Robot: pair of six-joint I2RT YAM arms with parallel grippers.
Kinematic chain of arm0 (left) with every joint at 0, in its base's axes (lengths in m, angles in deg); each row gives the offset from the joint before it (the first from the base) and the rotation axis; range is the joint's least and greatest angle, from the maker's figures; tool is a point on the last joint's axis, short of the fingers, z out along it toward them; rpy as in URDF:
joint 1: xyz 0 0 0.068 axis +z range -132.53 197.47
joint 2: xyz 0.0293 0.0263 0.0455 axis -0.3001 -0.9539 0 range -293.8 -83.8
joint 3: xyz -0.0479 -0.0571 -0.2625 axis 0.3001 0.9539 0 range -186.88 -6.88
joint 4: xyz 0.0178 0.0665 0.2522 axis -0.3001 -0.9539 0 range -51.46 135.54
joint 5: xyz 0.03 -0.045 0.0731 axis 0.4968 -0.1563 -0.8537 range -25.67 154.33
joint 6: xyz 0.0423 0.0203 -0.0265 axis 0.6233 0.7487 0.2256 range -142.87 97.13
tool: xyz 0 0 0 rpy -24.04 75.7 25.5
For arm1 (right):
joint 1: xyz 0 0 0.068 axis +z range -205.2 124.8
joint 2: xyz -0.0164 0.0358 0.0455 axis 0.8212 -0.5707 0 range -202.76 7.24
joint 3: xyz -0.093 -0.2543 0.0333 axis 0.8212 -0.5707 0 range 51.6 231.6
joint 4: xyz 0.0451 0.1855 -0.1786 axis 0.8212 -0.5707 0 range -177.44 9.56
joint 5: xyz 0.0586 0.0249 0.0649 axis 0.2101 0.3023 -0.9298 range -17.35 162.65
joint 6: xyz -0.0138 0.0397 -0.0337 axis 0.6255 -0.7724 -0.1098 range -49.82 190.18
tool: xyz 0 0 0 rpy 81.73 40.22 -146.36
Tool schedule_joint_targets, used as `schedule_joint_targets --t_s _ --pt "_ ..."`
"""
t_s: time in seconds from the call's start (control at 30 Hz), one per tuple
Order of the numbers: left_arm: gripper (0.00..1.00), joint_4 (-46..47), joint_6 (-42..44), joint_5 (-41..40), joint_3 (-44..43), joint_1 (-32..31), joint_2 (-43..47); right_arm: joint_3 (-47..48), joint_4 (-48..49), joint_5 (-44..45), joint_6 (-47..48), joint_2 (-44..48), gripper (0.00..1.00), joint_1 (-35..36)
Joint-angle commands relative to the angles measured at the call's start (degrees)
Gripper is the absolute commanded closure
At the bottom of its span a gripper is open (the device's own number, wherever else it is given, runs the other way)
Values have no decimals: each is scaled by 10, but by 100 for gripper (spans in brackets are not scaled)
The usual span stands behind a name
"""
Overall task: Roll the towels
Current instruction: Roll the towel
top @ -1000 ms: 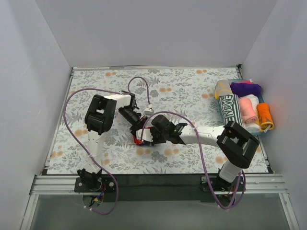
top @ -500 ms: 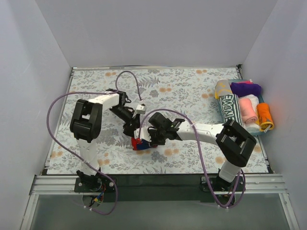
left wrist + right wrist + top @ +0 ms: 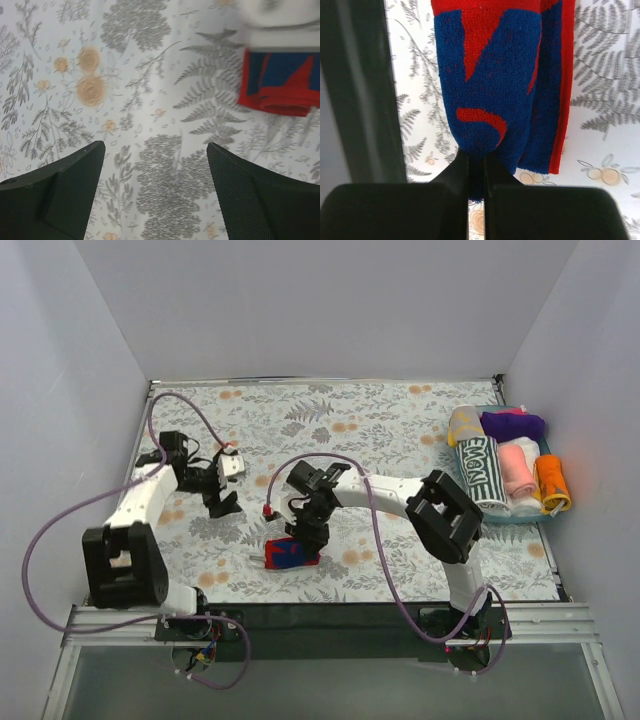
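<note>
Right hand (image 3: 476,167) on towel (image 3: 490,75), top cropped

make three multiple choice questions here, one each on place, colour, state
1. Where is the tray of rolled towels? A) far right of the table B) near left corner C) centre
2. The towel in the right pincer is: A) green B) red and blue C) white
3. The left pincer is: A) shut on a towel B) out of view C) open, empty
Key: 1 A, the top view shows it at the right edge. 2 B, the wrist view shows red and blue cloth. 3 C, its fingers stand apart, nothing between.
</note>
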Motion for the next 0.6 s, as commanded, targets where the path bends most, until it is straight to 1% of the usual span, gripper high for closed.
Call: schedule_joint_targets --t_s 0.0,0.03,0.07,0.1,0.13,0.17,0.2,0.23,0.27,0.3,0.4,0.53,0.57 --pt "22 20 33 -9 73 -36 152 25 -124 -59 -20 -71 99 -12" --pt "21 21 33 -33 114 -85 185 49 -147 -70 -18 -96 99 -15" --pt "21 30 22 -47 131 -112 213 59 -157 -90 -15 -109 99 -18" --pt "20 33 17 -58 150 -136 264 67 -166 -99 -13 -121 99 -26" --pt "19 40 5 -83 167 -163 285 85 -174 -108 -9 -142 99 -30" --pt "17 66 -11 -97 199 -213 302 94 -188 -127 -7 -151 99 -35" --pt "16 75 -31 -108 209 -237 327 106 -196 -136 -7 -161 99 -44" --pt "16 84 -40 -123 217 -260 332 114 -206 -143 -7 -177 99 -50" --pt "15 112 -57 -155 227 -302 332 129 -210 -153 -7 -184 99 -54" --pt "15 121 -69 -167 236 -318 329 135 -213 -159 -6 -190 99 -65" --pt "16 136 -84 -176 225 -363 286 151 -221 -175 -7 -210 99 -81" --pt "23 162 -122 -195 220 -424 237 161 -223 -184 -9 -225 99 -96" --pt "24 174 -124 -201 221 -431 222 162 -223 -185 -10 -225 99 -100"
